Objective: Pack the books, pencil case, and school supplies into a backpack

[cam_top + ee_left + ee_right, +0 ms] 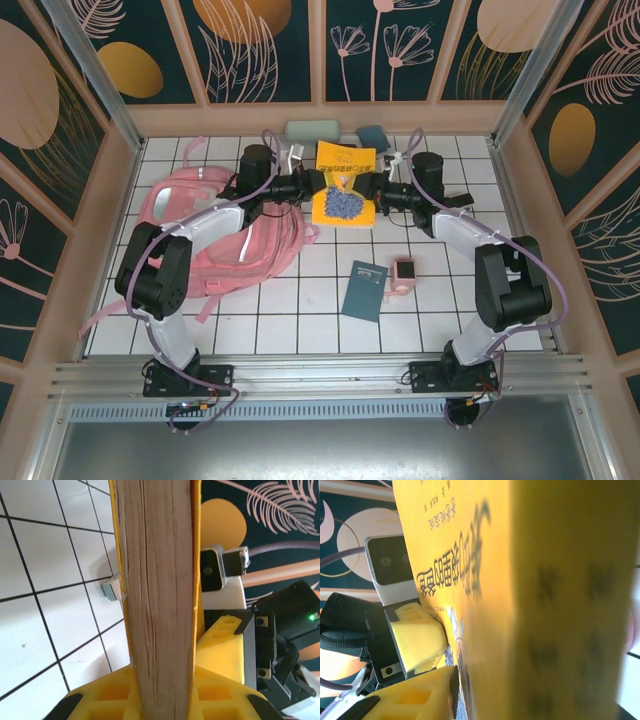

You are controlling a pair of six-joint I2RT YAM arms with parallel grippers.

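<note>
Left gripper (312, 186): clamped on the left edge of the yellow book (343, 195). In the left wrist view we see the page block (160, 605) running straight up between its fingers.
Right gripper (377, 192): at the book's right edge, with the cover (470, 580) lying close against one finger (412, 700). We cannot tell whether it grips or stands free.
Book, place: far middle of the table, between the two grippers, cover facing up. It appears lifted clear of the tiles.
Book, long axis: roughly near-to-far, across the line that joins the grippers.
Backpack (230, 240): flat on the left half of the table, just beside the book, with the left forearm lying over it. We cannot make out its opening.
Way to go: from the book, the backpack lies to the left and a little toward the arm bases.
Nearer arm: the left. The right would have to reach across the book.
Our judgement: the left arm should carry the book sideways to the backpack. That turns on the right fingers being clear of the cover first.
Risk: with a one-edge grip, we expect the thin book to sag or swing.
</note>
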